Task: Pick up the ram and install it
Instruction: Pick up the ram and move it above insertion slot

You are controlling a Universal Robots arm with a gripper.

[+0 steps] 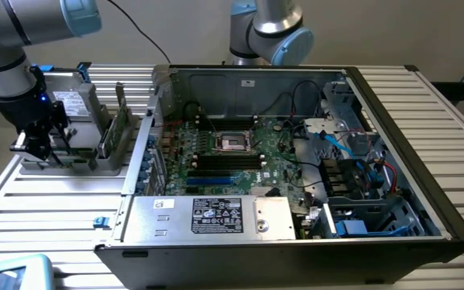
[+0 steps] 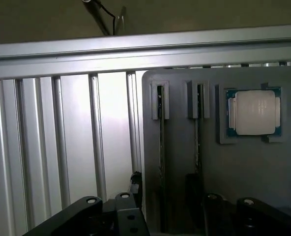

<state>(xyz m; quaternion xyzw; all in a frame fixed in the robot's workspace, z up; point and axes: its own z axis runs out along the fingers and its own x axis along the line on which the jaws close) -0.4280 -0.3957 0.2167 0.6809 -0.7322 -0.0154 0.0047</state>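
Green ram stands upright in the grey holder, jaws open over the holder, gripping nothing; pickup and installation are both outstanding.

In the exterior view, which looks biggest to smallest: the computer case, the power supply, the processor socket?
1. computer case, biggest
2. power supply, middle
3. processor socket, clearly smallest

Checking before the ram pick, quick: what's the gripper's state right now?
Gripper: open, holding nothing.
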